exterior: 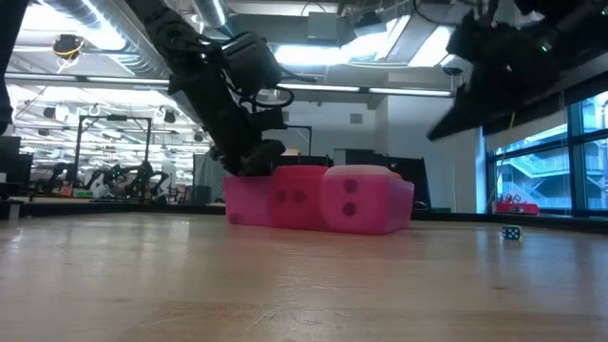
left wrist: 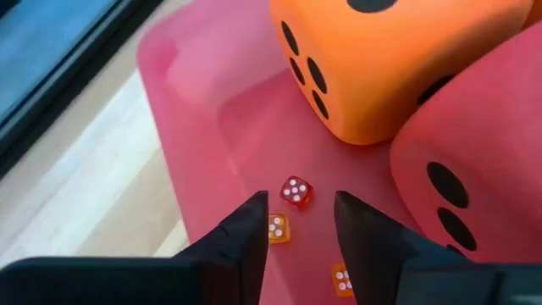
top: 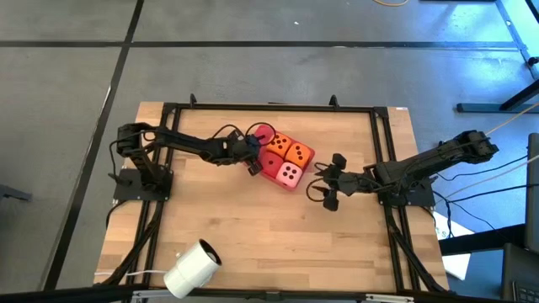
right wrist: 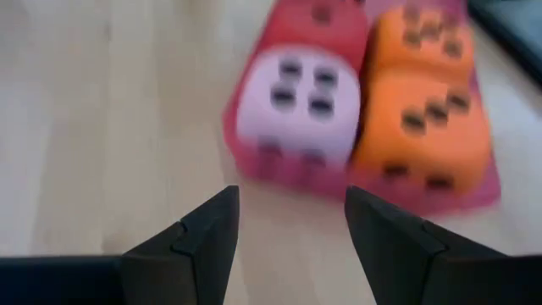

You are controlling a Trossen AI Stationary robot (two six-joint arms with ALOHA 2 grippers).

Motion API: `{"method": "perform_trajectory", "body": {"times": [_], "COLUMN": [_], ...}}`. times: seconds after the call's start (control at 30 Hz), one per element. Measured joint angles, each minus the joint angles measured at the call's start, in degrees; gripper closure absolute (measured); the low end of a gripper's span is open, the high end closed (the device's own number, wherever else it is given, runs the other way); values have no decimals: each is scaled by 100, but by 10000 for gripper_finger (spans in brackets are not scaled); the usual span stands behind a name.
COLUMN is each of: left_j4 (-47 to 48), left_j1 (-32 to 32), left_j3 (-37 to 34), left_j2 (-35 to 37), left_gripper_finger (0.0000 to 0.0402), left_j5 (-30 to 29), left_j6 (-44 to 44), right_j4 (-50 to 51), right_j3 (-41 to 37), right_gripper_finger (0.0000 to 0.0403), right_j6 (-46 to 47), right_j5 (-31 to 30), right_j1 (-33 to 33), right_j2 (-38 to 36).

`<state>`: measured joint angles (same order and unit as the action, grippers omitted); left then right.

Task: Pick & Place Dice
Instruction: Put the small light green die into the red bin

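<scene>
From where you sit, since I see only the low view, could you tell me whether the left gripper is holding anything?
Observer: No. In its wrist view the left gripper is open and empty, just above the red tray.
Operator: Thank you. Is anything lying under its fingers?
Observer: Yes, a tiny red die and two tiny orange dice lie on the tray floor, beside the big orange die.
Operator: And where is the right gripper, please?
Observer: From above, the right gripper is open over bare table on the tray's right side, apart from the tray, pointing at the pink die.
</scene>
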<state>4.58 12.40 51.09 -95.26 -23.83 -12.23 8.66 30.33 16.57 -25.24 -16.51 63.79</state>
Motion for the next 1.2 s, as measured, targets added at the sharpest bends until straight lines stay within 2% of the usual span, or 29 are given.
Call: {"method": "perform_trajectory", "body": {"times": [0.27, 0.47, 0.7, 0.97, 1.2], "left_j4": [103, 250, 292, 248, 249], "left_j1": [-42, -182, -523, -763, -752], "left_j3": [6, 6, 13, 13, 13], "left_j2": [239, 816, 1345, 1384, 1384], "left_gripper_finger": [269, 276, 286, 297, 299], "left_j5": [-63, -61, -66, -68, -79], "left_j6": [249, 239, 196, 199, 197], "right_j4": [1907, 2395, 2394, 2390, 2345], "right_j3": [-2, -2, -2, -2, 9], "right_gripper_finger": [185, 185, 185, 186, 186], "right_j6": [1411, 2357, 2063, 2047, 1838], "right_j5": [125, 416, 545, 816, 696], "right_j1": [-2, -3, -174, -173, -149], "right_j2": [0, 6, 422, 1078, 1400]}}
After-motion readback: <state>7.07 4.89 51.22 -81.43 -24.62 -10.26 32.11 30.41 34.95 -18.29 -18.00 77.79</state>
